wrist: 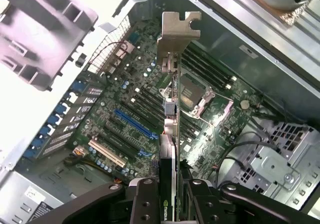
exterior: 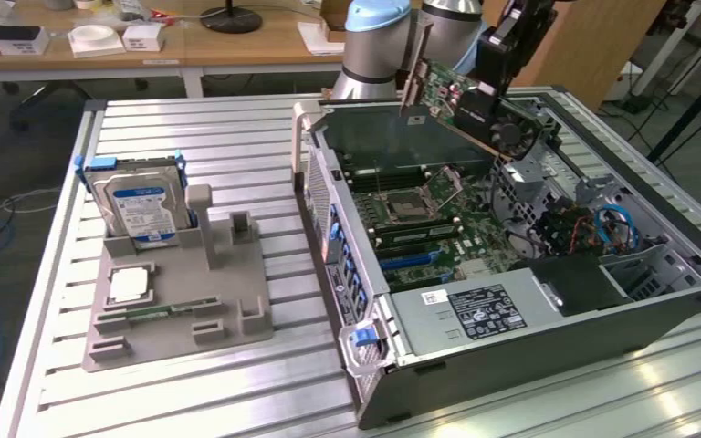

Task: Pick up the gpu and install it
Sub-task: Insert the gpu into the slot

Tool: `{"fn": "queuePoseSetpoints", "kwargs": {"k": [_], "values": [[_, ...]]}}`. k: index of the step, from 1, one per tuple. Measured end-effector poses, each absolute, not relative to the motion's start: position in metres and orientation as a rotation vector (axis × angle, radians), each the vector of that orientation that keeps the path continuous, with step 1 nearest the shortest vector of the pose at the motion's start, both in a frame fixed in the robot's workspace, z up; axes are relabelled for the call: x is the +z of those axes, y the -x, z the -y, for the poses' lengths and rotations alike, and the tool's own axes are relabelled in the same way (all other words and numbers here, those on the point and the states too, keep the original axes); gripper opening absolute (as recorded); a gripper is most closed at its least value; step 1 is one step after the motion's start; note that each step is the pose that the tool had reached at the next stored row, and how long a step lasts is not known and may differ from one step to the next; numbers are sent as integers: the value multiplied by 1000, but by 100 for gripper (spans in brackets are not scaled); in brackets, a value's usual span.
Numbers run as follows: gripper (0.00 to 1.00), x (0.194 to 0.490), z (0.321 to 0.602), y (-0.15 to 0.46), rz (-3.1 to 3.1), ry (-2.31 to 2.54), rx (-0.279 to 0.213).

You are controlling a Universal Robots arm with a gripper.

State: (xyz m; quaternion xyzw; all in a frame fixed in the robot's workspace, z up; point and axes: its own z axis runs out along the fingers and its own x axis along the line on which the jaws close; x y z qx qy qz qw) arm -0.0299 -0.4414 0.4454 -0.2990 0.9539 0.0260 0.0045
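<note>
Gripper (wrist: 170, 196): clamped on gpu (wrist: 172, 109), held edge-on, bracket at the far end. Below gripper: open computer case (exterior: 643, 310), motherboard (wrist: 115, 109). Step: installing, gpu not yet seated. Likely needs its edge squared over a slot.

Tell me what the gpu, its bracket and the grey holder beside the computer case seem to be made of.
The gpu looks like a green fibreglass-type circuit board, matte and studded with components. Its bracket is bare metal, probably steel: dull silver sheen, stamped notches. The grey holder seems to be moulded or printed plastic: uniform matte grey.
</note>
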Motion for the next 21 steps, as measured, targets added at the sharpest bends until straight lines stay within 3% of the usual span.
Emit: {"fn": "queuePoseSetpoints", "kwargs": {"k": [21], "values": [[26, 445, 441, 30, -2823, 1374, 83]]}}
